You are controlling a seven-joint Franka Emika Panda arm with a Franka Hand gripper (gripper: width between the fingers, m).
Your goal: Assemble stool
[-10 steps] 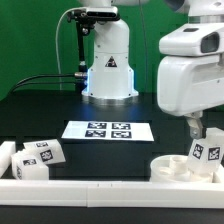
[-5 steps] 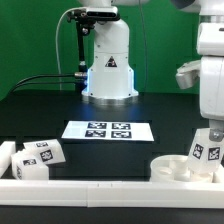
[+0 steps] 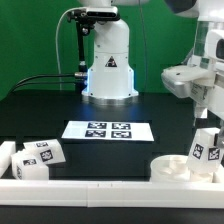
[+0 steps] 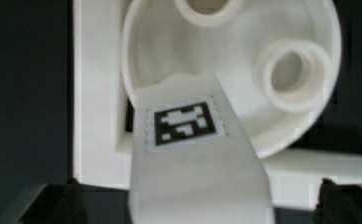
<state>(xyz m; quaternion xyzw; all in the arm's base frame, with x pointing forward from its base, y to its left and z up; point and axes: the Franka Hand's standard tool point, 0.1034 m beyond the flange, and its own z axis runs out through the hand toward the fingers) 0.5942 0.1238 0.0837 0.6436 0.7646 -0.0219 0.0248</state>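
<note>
The round white stool seat (image 3: 172, 166) lies at the front of the exterior view's right, against the white frame rail. A stubby white leg (image 3: 206, 150) with a tag stands upright at its far right edge. My gripper (image 3: 203, 120) hangs right above that leg. In the wrist view the leg (image 4: 196, 140) runs up between my two dark fingers (image 4: 61, 203), over the seat (image 4: 249, 60) and its round holes. A gap shows on each side of the leg, so my gripper (image 4: 204, 208) is open around it. Other loose legs (image 3: 36, 158) lie at the front left.
The marker board (image 3: 108, 130) lies flat mid-table in front of the white robot base (image 3: 108, 70). A long white frame rail (image 3: 90, 186) runs along the front edge. Black cables hang at the back left.
The arm's wrist has lowered slightly and turned above the leg. The leg, the seat and the loose legs have stayed in place.
</note>
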